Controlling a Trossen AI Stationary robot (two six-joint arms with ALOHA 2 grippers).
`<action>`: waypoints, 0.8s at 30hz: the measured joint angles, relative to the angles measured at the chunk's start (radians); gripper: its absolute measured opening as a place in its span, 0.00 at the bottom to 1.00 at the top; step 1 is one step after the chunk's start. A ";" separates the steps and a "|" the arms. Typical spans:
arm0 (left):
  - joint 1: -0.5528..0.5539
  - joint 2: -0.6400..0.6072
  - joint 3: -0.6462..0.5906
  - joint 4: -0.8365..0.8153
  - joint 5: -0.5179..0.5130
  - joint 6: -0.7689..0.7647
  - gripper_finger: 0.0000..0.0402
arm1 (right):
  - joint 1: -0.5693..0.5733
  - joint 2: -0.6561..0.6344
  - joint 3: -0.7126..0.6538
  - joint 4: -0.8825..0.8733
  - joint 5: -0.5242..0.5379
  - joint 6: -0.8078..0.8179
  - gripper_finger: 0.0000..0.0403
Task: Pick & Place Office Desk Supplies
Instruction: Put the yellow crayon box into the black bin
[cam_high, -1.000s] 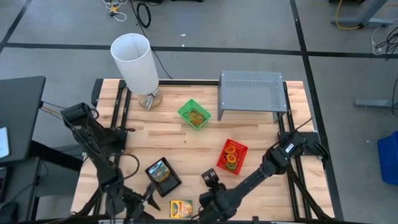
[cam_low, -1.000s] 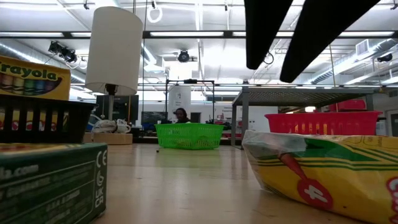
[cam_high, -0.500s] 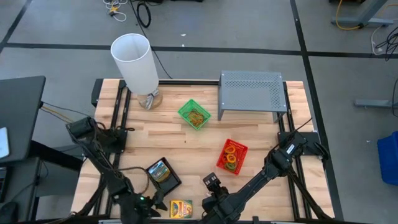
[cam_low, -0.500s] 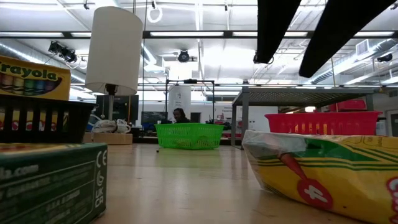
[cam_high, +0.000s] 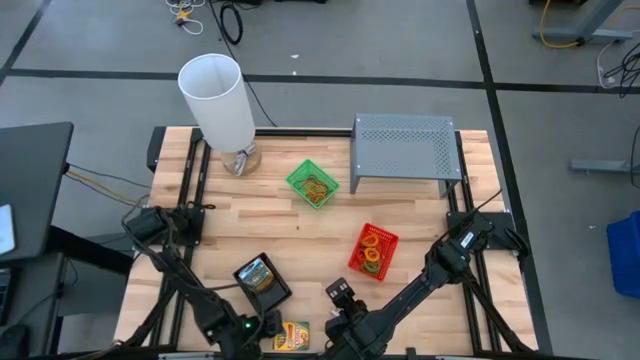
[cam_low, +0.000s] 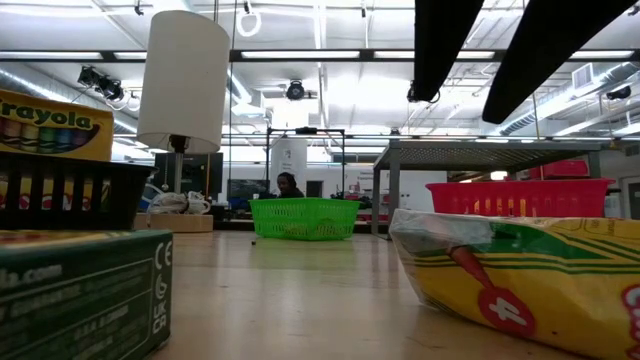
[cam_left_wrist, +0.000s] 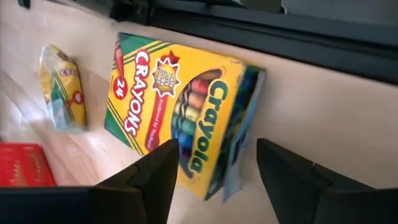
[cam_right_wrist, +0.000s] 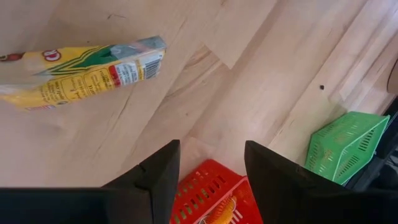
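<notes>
Wooden table (cam_high: 300, 225) holds a yellow-green crayon box (cam_left_wrist: 180, 115) before the left tool (cam_left_wrist: 214, 171), fingers spread

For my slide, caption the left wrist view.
Open left gripper above a Crayola box; second crayon box beyond.

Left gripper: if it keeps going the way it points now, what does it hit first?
Probably the crayon box. In the left wrist view the left gripper is open, and the box lies flat on the table straight ahead, only its right end between the fingers. How far off it is cannot be judged.
</notes>
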 joint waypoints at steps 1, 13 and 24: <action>0.000 0.000 0.004 -0.002 0.000 0.024 0.54 | 0.000 0.000 0.000 0.000 0.000 0.000 0.47; 0.012 0.000 0.007 0.003 0.042 0.188 0.26 | 0.000 0.000 0.000 0.000 0.000 -0.001 0.47; 0.033 -0.001 0.008 0.001 0.036 0.275 0.03 | 0.000 0.000 0.000 0.000 0.000 -0.011 0.47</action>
